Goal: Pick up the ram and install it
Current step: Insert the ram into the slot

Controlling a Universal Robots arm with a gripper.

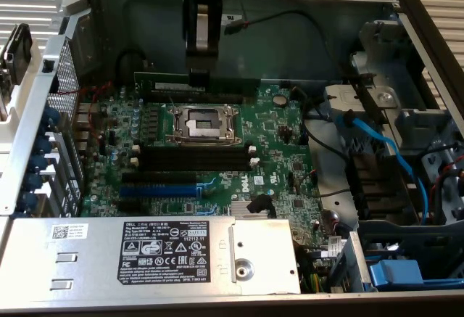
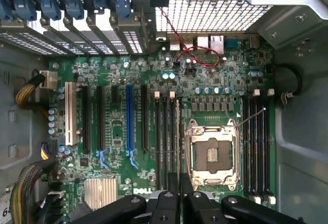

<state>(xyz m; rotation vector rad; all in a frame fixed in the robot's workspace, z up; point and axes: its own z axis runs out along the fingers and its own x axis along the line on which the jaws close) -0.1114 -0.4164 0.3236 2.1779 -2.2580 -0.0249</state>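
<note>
Inside the open grey computer case (image 1: 312, 23), the black gripper (image 1: 199, 75) pinches a long dark-green ram stick (image 1: 163, 83) edge-down, its length parallel to the black plastic slots (image 1: 192, 159) below.

Exterior view angled down, wrist view straight down — sharing the motherboard (image 1: 286, 154) (image 2: 117, 131).

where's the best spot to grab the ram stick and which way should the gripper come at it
Grip the ram at the middle of its long upper edge, coming from straight above and pinching its two flat faces. It stands on edge, long and thin, so a centred pinch likely keeps it level and leaves the lower edge free. The gripper is shut on it there.
</note>
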